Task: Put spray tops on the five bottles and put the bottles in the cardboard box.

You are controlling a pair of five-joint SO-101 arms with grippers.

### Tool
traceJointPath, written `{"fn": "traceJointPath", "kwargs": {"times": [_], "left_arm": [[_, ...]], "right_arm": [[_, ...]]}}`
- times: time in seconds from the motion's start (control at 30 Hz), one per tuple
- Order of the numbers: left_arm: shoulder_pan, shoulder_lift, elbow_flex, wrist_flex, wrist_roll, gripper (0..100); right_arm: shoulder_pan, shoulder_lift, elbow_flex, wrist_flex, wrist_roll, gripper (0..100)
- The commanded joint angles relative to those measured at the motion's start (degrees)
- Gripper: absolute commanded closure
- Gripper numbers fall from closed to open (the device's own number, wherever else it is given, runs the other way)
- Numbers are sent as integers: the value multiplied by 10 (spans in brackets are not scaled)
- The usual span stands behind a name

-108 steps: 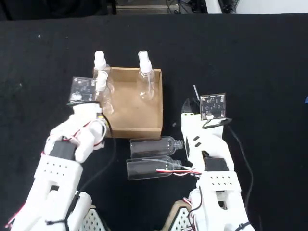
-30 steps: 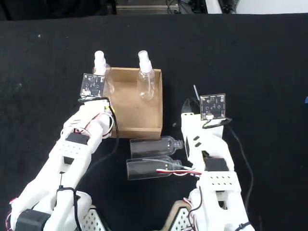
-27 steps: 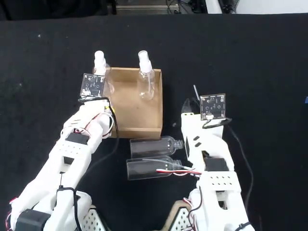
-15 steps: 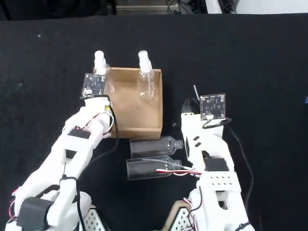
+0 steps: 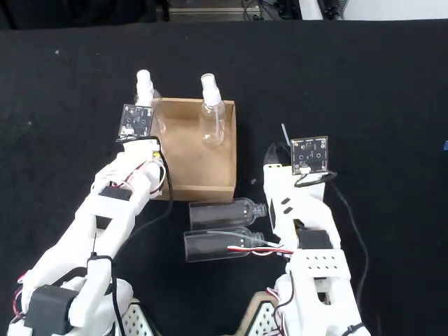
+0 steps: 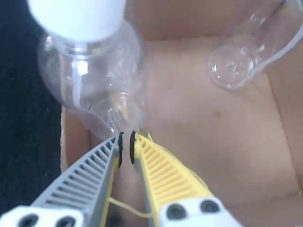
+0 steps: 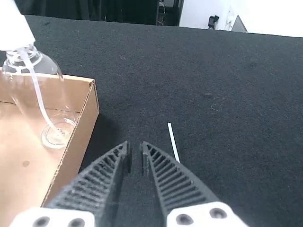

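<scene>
My left gripper (image 6: 125, 146) sits inside the cardboard box (image 6: 203, 137), jaws pinched nearly together with nothing between them. A spray-topped bottle (image 6: 90, 80) stands just ahead of its tips, perhaps touching; I can't be sure. A second bottle (image 6: 236, 66) stands by the far wall. My right gripper (image 7: 136, 158), likewise narrowed and empty, hangs over the table (image 7: 227, 94) beside the box. Two more bottles (image 5: 227, 213) lie on their sides between the arms.

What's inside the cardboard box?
A bottle with a spray top stands in the far right corner of the box, another bottle in the far left. The left arm hangs over the left side, hiding whatever is beneath.
</scene>
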Motion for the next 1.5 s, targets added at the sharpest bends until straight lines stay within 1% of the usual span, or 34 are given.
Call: {"fn": "traceJointPath", "kwargs": {"times": [0.0,0.13,0.27,0.3,0.4,0.53,0.57,0.63,0.7,0.77,0.83,0.9,0.97,1.07,1.17,1.23,1.33,1.47], "left_arm": [[-8,-9,-39,25,-2,961],[-6,-47,-39,60,-2,961],[-10,-164,-39,127,-4,956],[-11,-197,-39,155,-12,956],[-6,-292,-39,251,-68,956],[-10,-388,-51,367,-135,955],[-8,-402,-62,400,-146,947],[-3,-417,-95,469,-164,896],[16,-418,-132,537,-185,835],[53,-418,-160,603,-234,792],[117,-418,-178,660,-280,788],[182,-416,-179,695,-296,791],[235,-398,-179,711,-297,791],[291,-338,-179,716,-300,791],[350,-254,-184,714,-300,789],[383,-200,-191,704,-301,787],[393,-127,-194,637,-297,787],[393,-47,-198,560,-295,786]], "right_arm": [[4,3,-38,-15,4,973],[4,3,-38,-15,4,973],[4,3,-38,-15,4,973],[4,3,-38,-15,4,973],[4,3,-38,-15,4,973],[3,3,-37,-15,4,973],[3,3,-36,-15,4,973],[3,3,-36,-14,4,973],[4,3,-36,-13,4,973],[5,3,-37,-13,4,973],[16,3,-39,-13,4,973],[45,3,-53,-11,4,973],[76,3,-72,-3,4,973],[123,3,-124,69,9,973],[195,3,-166,162,64,973],[251,3,-171,208,118,972],[345,3,-173,266,192,972],[470,5,-167,295,245,972]]}}
